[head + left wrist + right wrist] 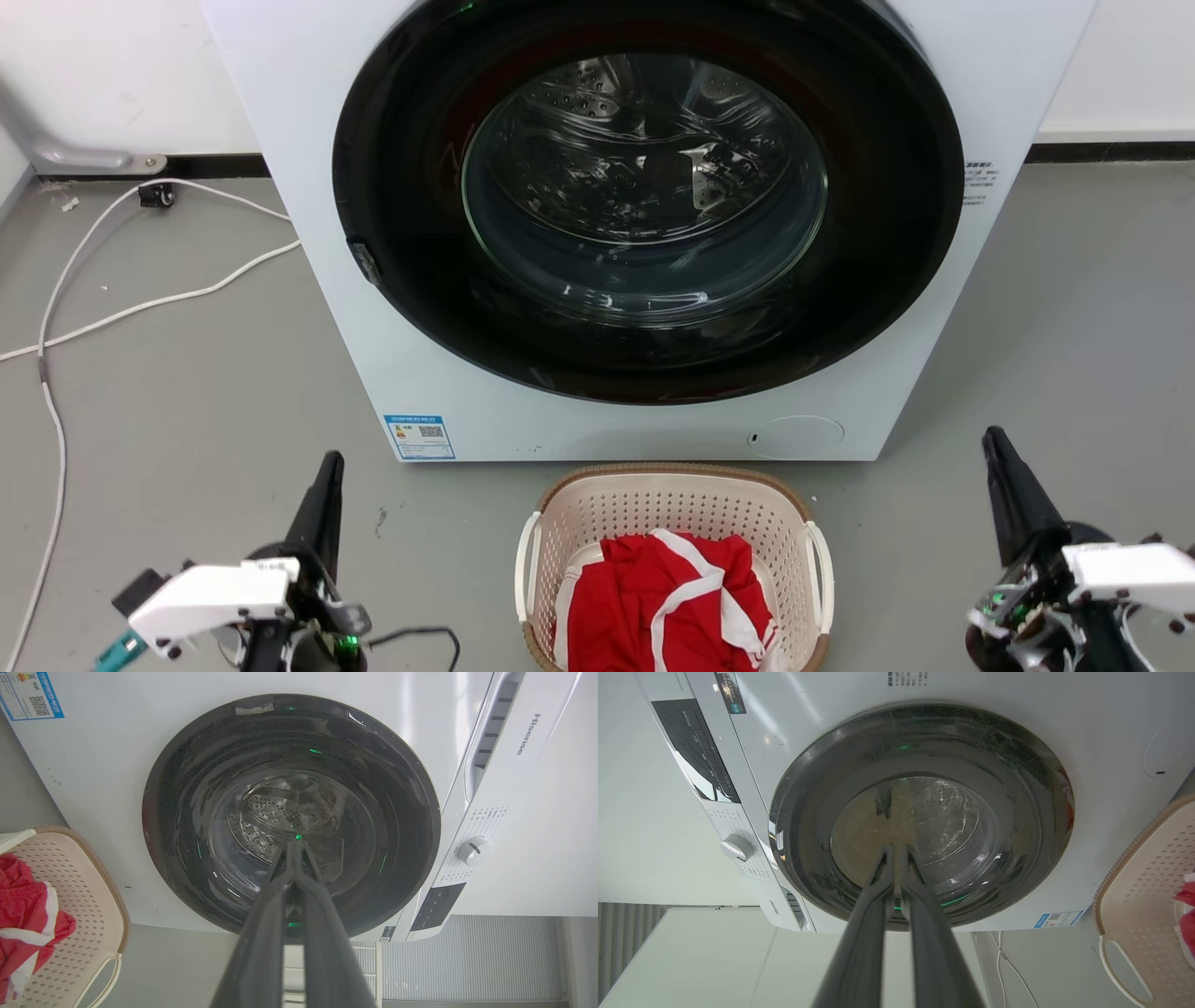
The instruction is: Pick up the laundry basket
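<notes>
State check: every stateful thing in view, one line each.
laundry basket: on floor, upright, ungripped.
red-and-white garment: bunched inside the laundry basket.
washer door: shut.
left gripper: fingers shut, empty.
right gripper: fingers shut, empty.
white cable: loose on floor.

There is one washing machine (280, 56). It has one round door (644, 187), one blue label (420, 437) and one small round cover (795, 437) on its front. In the left wrist view, one white knob (473, 850) shows on it.

One laundry basket (672, 504) stands on the floor (187, 420). It has two white handles (525, 569), one on each side. Red and white cloth (667, 597) lies in it; I cannot tell if it is one piece or more.

There are two grippers, the left gripper (331, 459) and the right gripper (991, 439). Each has two dark fingers (261, 942).

Two stretches of white cable (140, 306) lie on the floor. I cannot tell whether they are one cable.
</notes>
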Tool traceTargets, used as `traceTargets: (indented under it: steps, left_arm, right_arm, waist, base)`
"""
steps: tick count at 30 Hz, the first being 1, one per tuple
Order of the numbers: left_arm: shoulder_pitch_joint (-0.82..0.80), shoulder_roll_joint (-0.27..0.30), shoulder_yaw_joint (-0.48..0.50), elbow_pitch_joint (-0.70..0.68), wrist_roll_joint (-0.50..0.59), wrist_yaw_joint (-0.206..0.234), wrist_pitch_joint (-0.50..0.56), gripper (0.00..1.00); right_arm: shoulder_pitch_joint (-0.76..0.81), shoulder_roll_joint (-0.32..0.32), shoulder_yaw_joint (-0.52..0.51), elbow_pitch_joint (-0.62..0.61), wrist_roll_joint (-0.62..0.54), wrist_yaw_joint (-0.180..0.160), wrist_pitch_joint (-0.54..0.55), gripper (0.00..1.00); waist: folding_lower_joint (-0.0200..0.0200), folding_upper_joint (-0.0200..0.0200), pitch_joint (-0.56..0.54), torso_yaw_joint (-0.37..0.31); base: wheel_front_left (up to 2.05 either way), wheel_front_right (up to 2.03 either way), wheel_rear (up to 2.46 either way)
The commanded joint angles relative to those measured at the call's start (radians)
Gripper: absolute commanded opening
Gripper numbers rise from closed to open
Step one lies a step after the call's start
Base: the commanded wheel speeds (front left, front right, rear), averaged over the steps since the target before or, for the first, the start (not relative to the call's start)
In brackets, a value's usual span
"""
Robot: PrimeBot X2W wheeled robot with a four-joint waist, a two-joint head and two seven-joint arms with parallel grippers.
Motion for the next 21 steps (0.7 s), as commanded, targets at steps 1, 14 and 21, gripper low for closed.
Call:
traceTargets:
  steps: [1, 14, 21]
  left_arm:
    - [0.006, -0.002, -0.001, 0.009, 0.0, 0.0, 0.0, 1.0]
    - [0.051, -0.004, 0.002, -0.012, 0.08, 0.0, -0.064, 1.0]
    - [0.061, -0.004, 0.033, -0.02, 0.163, 0.008, -0.095, 1.0]
  right_arm:
    - [0.006, 0.0, 0.0, 0.01, 0.0, 0.0, 0.0, 1.0]
    - [0.049, 0.001, -0.003, 0.004, -0.056, 0.0, -0.065, 1.0]
    - [0.046, 0.001, -0.034, 0.008, -0.178, 0.0, -0.097, 1.0]
  waist:
    - [0.0, 0.0, 0.0, 0.0]
    - [0.0, 0.0, -0.003, -0.001]
    - [0.0, 0.0, -0.005, -0.003]
  base:
    - [0.0, 0.0, 0.0]
    - [0.0, 0.0, 0.0]
    - [0.0, 0.0, 0.0]
